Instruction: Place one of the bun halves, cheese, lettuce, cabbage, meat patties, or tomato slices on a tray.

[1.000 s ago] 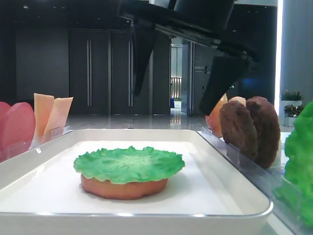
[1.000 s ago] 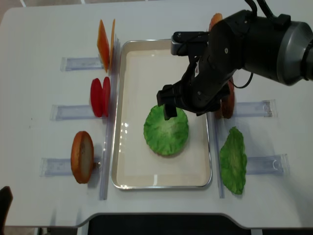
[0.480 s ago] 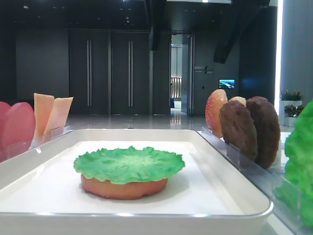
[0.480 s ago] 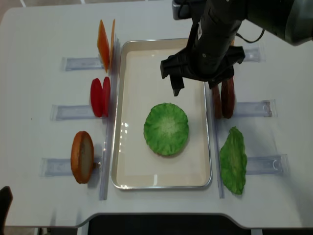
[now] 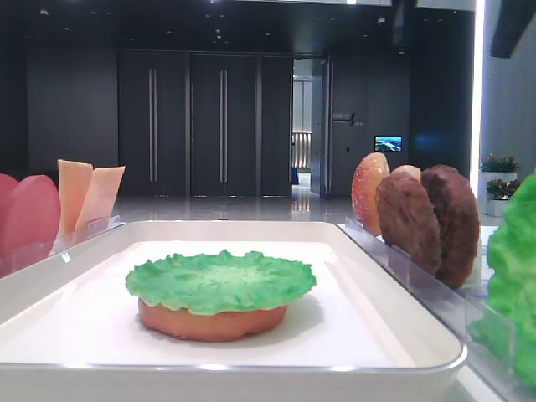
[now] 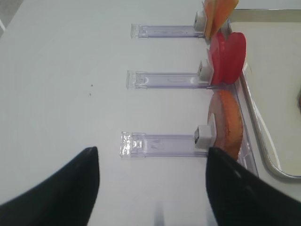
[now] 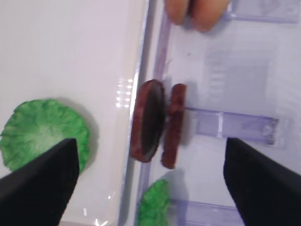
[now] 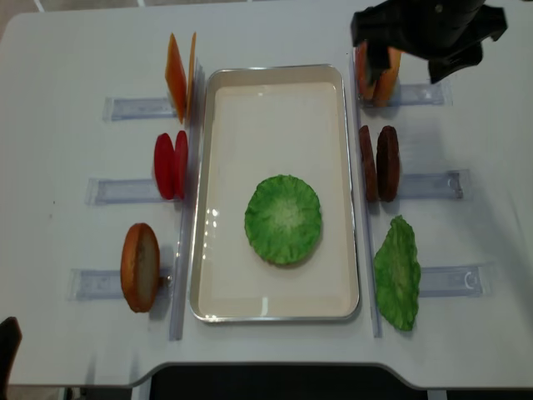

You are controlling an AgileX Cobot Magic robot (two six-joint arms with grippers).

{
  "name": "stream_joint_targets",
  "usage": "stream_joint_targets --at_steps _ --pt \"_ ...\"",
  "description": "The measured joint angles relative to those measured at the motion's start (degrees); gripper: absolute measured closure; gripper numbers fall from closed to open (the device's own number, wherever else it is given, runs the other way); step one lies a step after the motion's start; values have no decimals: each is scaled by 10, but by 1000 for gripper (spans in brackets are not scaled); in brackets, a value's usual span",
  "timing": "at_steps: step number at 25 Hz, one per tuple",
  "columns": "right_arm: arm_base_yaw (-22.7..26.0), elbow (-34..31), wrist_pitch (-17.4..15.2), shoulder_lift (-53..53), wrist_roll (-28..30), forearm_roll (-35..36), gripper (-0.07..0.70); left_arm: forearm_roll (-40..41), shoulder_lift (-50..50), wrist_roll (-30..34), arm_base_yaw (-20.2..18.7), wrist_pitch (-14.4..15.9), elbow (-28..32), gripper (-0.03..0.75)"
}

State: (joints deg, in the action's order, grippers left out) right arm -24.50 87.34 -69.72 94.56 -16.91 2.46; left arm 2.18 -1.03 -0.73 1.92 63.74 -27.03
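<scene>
No writing could be read anywhere. My right gripper (image 8: pixel 426 37) hung with jaws spread wide and empty beyond the far right corner of the tray (image 8: pixel 208 108); my left gripper (image 6: pixel 153 188) stood wide too. Ruffled lettuce (image 8: pixel 283 218) capped a bun half (image 5: pixel 212 321) mid-tray, bare white liner around it. Two grainy meat patties (image 8: pixel 379 163) stood on edge just right of the rim.

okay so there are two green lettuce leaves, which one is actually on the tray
The lettuce lying flat on a bun half in the middle of the tray. The other lettuce leaf stands outside the tray's right rim in a clear holder.
</scene>
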Motion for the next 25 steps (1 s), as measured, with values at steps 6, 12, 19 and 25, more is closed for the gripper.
stream_joint_targets --at_steps 6,12,19,25 --pt "111 -1 -1 -3 60 -9 40 0 0 0 0 0 0 181" --pt "192 -1 -1 -7 99 -10 40 0 0 1 0 0 0 181" --pt "240 -3 -1 -10 159 -16 41 1 0 2 0 0 0 181" --pt "249 -104 1 -82 191 -20 51 1 0 2 0 0 0 181"
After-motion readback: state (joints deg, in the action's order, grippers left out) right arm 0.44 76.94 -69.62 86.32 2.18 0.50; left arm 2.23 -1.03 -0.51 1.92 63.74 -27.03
